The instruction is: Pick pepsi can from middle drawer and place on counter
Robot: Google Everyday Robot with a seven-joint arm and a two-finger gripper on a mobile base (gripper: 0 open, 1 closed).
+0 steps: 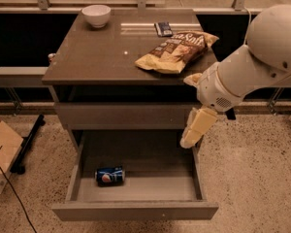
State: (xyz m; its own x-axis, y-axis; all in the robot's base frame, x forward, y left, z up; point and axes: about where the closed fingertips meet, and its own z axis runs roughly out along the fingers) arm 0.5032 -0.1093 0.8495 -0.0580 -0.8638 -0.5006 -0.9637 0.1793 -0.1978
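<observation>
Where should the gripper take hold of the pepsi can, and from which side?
Around its round body, from above: the pepsi can lies on its side, ends left and right, in the open middle drawer. The gripper hangs by the drawer's right wall.

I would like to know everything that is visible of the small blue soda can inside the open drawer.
The small blue Pepsi can lies on its side, its round red-white-blue logo facing the camera and its silver ends pointing left and right. It looks like shiny metal. It rests on the bare grey floor of the open middle drawer, in the left front part, and touches nothing else. The cream gripper hangs well apart from it, over the drawer's right rear corner.
</observation>
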